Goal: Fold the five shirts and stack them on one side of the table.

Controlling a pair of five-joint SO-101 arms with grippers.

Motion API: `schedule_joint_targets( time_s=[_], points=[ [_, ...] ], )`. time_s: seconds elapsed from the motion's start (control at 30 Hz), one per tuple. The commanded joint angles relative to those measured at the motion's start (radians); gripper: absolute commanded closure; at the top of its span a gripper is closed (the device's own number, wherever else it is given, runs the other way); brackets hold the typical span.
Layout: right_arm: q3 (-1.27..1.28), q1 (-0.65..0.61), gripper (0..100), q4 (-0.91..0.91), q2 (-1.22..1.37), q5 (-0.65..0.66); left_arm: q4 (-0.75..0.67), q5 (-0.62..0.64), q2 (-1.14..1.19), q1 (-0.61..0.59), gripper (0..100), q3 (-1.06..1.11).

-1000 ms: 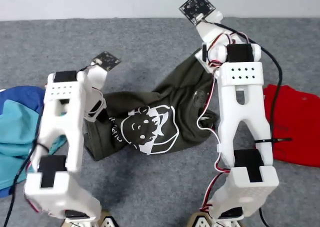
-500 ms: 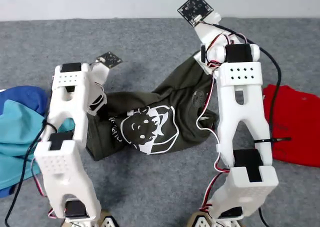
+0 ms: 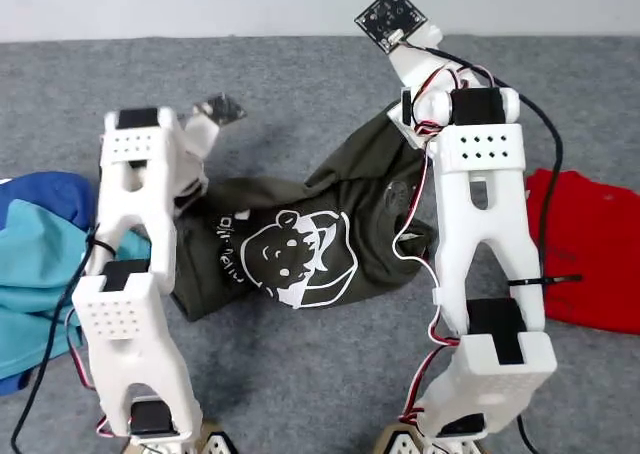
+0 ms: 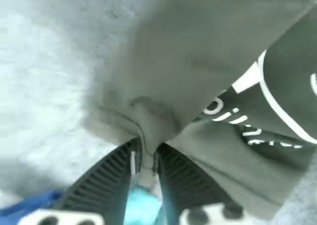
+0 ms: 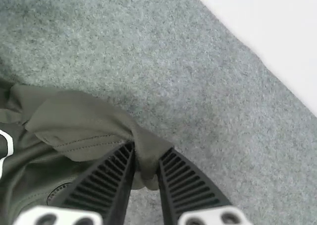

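Left arm (image 3: 140, 214) shifted, covering the shirt (image 3: 300, 244) edge.

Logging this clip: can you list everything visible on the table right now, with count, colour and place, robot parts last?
olive shirt: 1, dark olive with white cartoon print, crumpled at table centre between the arms
red shirt: 1, red, right edge of the table
blue shirt: 1, blue, left edge of the table
teal shirt: 1, teal, left edge, lying over the blue shirt
table cover: 1, grey, under everything
arms: 2, white, left arm and right arm reaching over the olive shirt
left end effector: 1, black, shut on a fold of the olive shirt
right end effector: 1, black, shut on the olive shirt's far edge
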Motion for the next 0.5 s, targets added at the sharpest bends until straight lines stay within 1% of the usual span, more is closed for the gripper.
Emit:
schedule_joint_targets(
  time_s=[0.0, 0.17, 0.3, 0.47],
  points=[
    [-0.087, 0.002, 98.9, 0.002, -0.104, -0.006, 0.089, -0.009, -0.009, -0.008, 99, -0.291],
    [-0.160, 0.008, 98.9, -0.005, -0.188, -0.002, 0.087, -0.009, -0.049, -0.041, 99, -0.547],
    [-0.299, 0.025, 98.9, -0.038, -0.209, 0.028, 0.083, -0.009, -0.084, -0.049, 98, -0.707],
    [-0.525, 0.053, 98.9, -0.091, -0.206, 0.048, 0.021, 0.017, -0.103, -0.063, 98, -0.920]
  ],
)
